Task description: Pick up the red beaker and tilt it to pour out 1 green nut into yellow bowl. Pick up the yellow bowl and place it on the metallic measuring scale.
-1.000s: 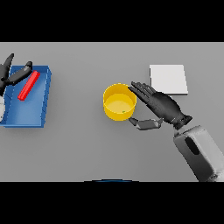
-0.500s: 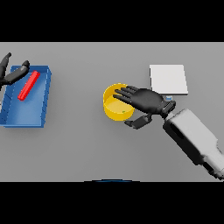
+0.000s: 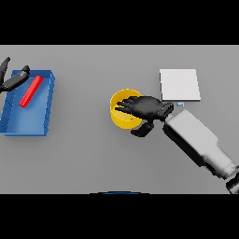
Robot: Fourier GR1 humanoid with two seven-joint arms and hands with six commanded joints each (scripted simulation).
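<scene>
The yellow bowl [image 3: 121,116] stands upright near the table's middle. My right hand [image 3: 145,108] lies over its right half, fingers reaching across the opening and thumb hanging outside the near rim, not closed on it. The red beaker [image 3: 31,90] lies on its side in the blue tray [image 3: 18,122] at the left. My left hand [image 3: 11,80] hovers at the tray's far left corner with its fingers spread, apart from the beaker. The scale [image 3: 179,84], a flat pale square plate, sits at the back right of the bowl. A green nut shows in the bowl.
The blue tray's raised walls enclose the beaker. My right forearm [image 3: 198,142] slants from the lower right toward the bowl, just in front of the scale.
My right hand has moved left from beside the bowl to over its opening. My left hand has drifted slightly left at the tray's corner. The bowl and beaker have not moved.
</scene>
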